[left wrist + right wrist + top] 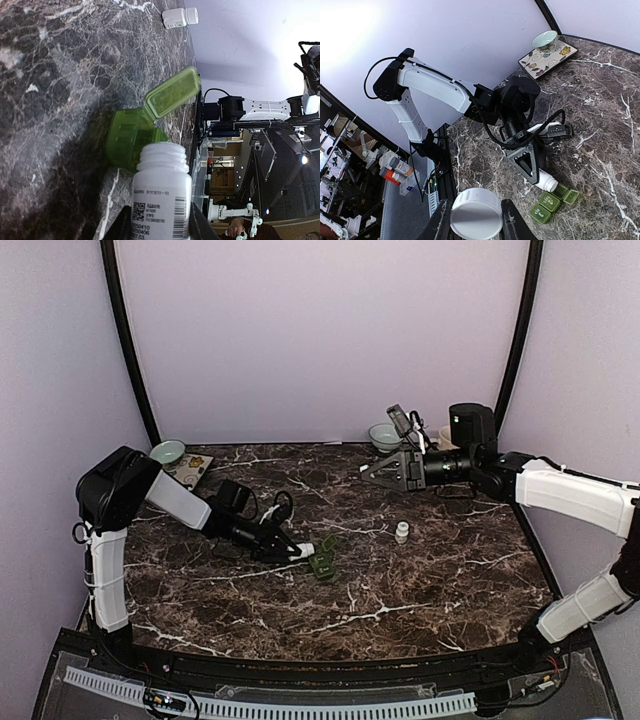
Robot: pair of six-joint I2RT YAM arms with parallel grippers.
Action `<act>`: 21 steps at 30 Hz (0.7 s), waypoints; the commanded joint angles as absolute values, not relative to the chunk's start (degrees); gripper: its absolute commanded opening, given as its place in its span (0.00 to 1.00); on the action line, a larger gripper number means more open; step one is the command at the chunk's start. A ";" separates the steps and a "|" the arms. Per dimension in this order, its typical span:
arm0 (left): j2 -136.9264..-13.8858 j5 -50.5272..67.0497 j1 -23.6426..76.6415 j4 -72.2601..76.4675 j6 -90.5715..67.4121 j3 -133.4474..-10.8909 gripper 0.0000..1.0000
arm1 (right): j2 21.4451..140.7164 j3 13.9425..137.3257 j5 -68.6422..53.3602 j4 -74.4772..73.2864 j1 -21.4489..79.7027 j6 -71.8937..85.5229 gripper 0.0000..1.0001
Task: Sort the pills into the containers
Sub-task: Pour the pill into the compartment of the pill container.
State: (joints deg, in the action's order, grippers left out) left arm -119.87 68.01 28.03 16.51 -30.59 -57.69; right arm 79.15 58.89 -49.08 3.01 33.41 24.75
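Note:
The containers are a dark green pill box (322, 558) left of the table's middle, with one end lid (172, 92) flipped open. My left gripper (290, 549) is shut on an uncapped white bottle (161, 200). It holds the bottle tilted, mouth right at the open compartment (131, 137). In the right wrist view the bottle (546, 180) points at the pill box (554, 200), whose two other lids are closed. My right gripper (372, 472) hangs above the far right of the table, shut on a white bottle cap (476, 214). No pills show.
A second small white bottle (402, 532) stands capped right of the middle of the table. A pale bowl (167, 451) and a patterned mat (190, 468) lie at the back left. Another bowl (384, 435) sits at the back right, by the wall.

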 commanded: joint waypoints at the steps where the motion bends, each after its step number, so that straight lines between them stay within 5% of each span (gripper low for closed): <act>1: -116.50 67.67 28.33 13.59 -28.08 -59.22 0.00 | 77.52 58.29 -49.43 5.01 32.89 25.25 0.23; 21: -115.93 65.60 28.39 1.63 -21.14 -63.67 0.00 | 77.01 57.66 -49.31 5.30 32.94 25.32 0.23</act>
State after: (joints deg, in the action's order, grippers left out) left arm -118.98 65.65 28.03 5.43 -23.92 -62.08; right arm 78.98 58.39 -49.08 3.07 33.41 24.77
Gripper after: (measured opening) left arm 0.322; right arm 0.272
